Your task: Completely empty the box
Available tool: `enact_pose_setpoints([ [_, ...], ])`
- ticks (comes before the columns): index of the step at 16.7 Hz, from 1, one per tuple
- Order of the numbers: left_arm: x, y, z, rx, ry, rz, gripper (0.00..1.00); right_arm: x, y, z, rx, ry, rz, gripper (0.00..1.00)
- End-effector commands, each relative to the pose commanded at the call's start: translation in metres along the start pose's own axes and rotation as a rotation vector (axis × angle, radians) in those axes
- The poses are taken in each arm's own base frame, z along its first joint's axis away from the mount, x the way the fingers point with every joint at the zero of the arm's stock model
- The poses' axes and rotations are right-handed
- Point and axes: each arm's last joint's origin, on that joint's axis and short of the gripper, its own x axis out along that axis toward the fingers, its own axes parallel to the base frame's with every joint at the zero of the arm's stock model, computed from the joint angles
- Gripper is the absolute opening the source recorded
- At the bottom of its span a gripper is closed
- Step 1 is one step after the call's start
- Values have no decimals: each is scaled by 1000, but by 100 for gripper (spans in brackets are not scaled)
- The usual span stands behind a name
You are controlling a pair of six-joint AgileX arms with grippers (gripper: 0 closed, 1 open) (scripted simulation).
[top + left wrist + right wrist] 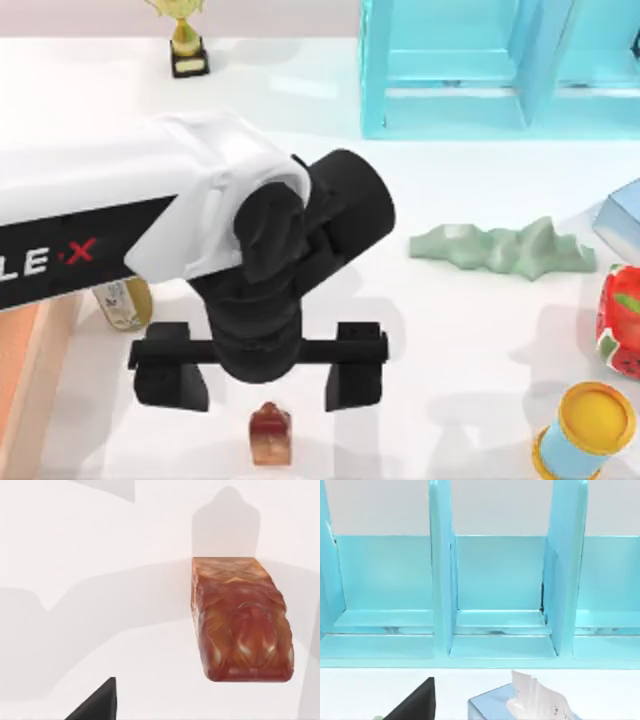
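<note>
The box [18, 380] is a peach-orange bin cut off at the table's left edge; its inside is mostly out of frame. My left gripper [262, 385] hangs open over the table to the right of the box, fingers spread wide. A small reddish-brown block [270, 432] lies on the table just beyond the fingertips, toward the near edge, held by nothing. In the left wrist view the same block [240, 620] rests flat on the white surface, with one dark finger [97, 702] apart from it. A yellowish labelled bottle [122, 303] shows partly under the left arm, beside the box's right wall.
A light-blue shelf unit [450, 90] stands at the back right, and the right wrist view faces it [495, 595] with one finger [417, 702] off to the side above a blue tissue box [490, 707]. A trophy [185, 45], a green lumpy piece [500, 250], a red fruit-like item [622, 320] and a yellow-lidded can [590, 430] stand around.
</note>
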Motion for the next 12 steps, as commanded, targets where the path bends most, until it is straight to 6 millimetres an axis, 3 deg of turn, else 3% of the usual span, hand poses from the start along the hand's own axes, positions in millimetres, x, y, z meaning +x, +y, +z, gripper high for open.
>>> enact_pose_setpoints([
  [5, -7, 4, 11, -1, -17, -12, 100, 0, 0, 0, 0, 0, 0, 100],
  [9, -47, 32, 62, 11, -117, -64, 100, 0, 0, 0, 0, 0, 0, 100],
  [12, -80, 78, 105, 37, -207, -66, 100, 0, 0, 0, 0, 0, 0, 100],
])
